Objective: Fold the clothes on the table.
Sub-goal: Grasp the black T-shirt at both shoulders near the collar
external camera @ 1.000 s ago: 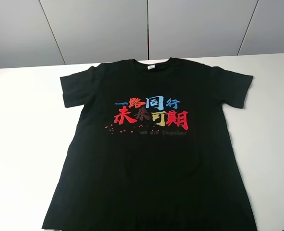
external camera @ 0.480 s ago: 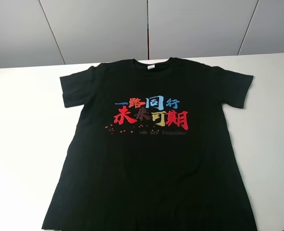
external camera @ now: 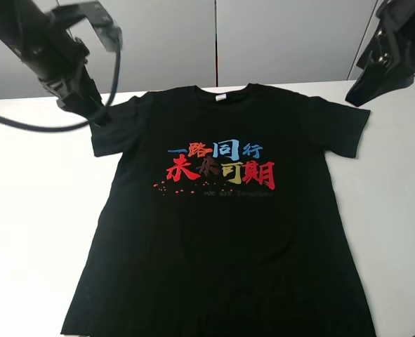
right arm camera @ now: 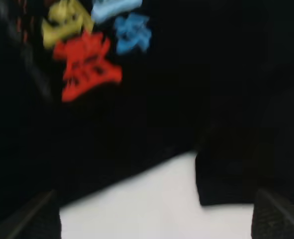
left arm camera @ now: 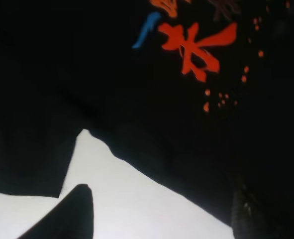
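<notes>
The black T-shirt (external camera: 221,239) lies flat and face up on the white table (external camera: 24,210), collar to the far side, with red, blue and yellow characters on the chest. My left gripper (external camera: 93,114) hovers by the shirt's left sleeve; in the left wrist view (left arm camera: 159,199) its fingers stand apart and empty over the armpit edge of the shirt (left arm camera: 137,99). My right gripper (external camera: 354,97) hovers just beyond the right sleeve; in the right wrist view (right arm camera: 155,199) it is open and empty over the sleeve and side of the shirt (right arm camera: 186,99).
Grey wall panels (external camera: 214,42) stand behind the table's far edge. A black cable (external camera: 116,63) loops from the left arm. Bare table shows on both sides of the shirt, also in the wrist views (left arm camera: 117,174) (right arm camera: 137,179).
Both arms have come into the high view, the left at the upper left and the right at the upper right. The shirt has not moved.
</notes>
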You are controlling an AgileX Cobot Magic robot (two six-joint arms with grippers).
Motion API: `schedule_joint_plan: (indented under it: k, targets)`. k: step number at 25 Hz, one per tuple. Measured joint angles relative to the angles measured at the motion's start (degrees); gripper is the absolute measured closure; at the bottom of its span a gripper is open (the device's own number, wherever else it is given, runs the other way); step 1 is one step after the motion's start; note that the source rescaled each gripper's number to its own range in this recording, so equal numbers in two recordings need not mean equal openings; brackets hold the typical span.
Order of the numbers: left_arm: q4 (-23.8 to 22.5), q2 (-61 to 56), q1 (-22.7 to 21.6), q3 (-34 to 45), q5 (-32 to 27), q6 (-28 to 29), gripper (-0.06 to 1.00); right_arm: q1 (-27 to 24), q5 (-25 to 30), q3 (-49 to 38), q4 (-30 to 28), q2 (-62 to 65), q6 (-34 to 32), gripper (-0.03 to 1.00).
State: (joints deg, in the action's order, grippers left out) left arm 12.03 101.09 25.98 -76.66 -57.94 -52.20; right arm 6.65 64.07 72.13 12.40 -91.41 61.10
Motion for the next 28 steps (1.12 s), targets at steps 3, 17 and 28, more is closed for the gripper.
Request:
schedule_joint_plan:
  k: [3, 17, 28]
  targets:
    - [-11.22, 5.07, 4.61, 0.00, 1.34, 3.20, -0.02, 2.96, -0.41, 0.00, -5.94, -3.98, -0.82, 0.04]
    - [-19.13, 13.72, 8.91, -0.32, 7.06, 3.23, -0.03, 4.59, -13.65, -6.33, -8.46, -16.34, 2.16, -0.03]
    - [-22.72, 21.80, 9.83, -0.61, 7.55, 2.18, -0.03, 4.59, -16.18, -6.63, -5.25, -20.04, 5.33, -0.03]
